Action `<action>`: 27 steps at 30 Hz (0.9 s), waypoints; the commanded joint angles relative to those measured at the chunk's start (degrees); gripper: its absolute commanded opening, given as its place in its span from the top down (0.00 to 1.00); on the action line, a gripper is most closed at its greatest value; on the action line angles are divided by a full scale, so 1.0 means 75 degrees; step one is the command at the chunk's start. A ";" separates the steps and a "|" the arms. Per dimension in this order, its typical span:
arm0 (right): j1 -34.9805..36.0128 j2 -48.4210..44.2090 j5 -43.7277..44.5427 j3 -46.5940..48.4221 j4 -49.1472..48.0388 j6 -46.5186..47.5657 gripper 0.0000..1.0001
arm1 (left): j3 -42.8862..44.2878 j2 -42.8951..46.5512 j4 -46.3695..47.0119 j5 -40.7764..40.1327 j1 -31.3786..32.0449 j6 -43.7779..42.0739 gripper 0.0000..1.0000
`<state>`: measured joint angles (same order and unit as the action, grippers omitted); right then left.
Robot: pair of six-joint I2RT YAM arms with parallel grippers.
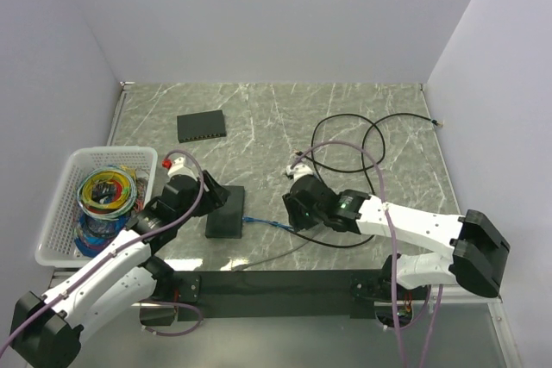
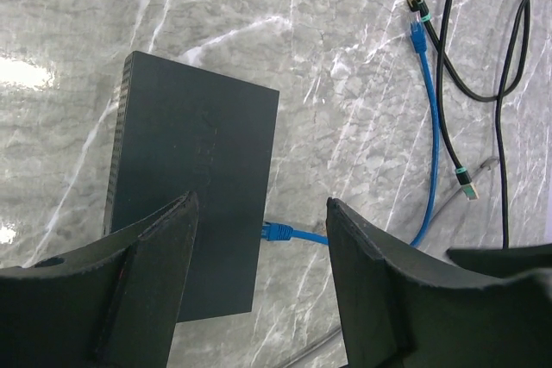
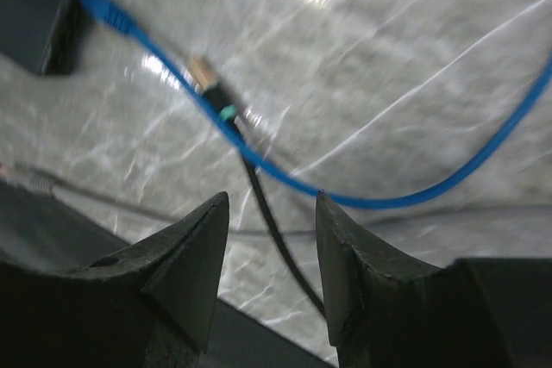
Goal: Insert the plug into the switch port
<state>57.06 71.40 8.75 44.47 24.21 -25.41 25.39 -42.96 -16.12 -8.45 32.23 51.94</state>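
Observation:
The dark switch [image 1: 226, 212] lies flat on the marble between the two arms. The blue plug [image 1: 250, 220] sits against its right side at a port, and its blue cable [image 1: 274, 225] trails off to the right. In the left wrist view my left gripper [image 2: 260, 202] hovers open over the switch [image 2: 194, 178], with the blue plug [image 2: 278, 231] between its fingers' lines of sight. My right gripper [image 3: 272, 200] is open and empty, back from the plug [image 3: 108, 10]; the blue cable [image 3: 345, 196] runs in front of its tips.
A second black switch [image 1: 201, 126] lies at the back. A white basket [image 1: 65, 213] of coiled cables stands at the left. Black cables [image 1: 362, 140] loop over the right half, and one with a green-ringed plug [image 3: 216, 96] crosses under the right gripper.

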 commanded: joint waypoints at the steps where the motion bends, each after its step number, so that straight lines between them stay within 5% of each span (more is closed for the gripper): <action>1: 0.0325 0.0160 -0.0429 -0.0069 -0.0028 -0.0467 0.48 | -0.0045 0.0161 0.0017 -0.0127 0.0015 0.0082 0.33; 27: 0.1158 0.1530 0.0532 -0.0257 -0.0391 -0.0796 0.46 | -0.0104 0.0138 0.0028 -0.0128 0.0015 0.0258 0.34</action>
<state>65.34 81.43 10.28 42.74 23.07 -30.70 25.23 -41.85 -17.41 -8.91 32.23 53.28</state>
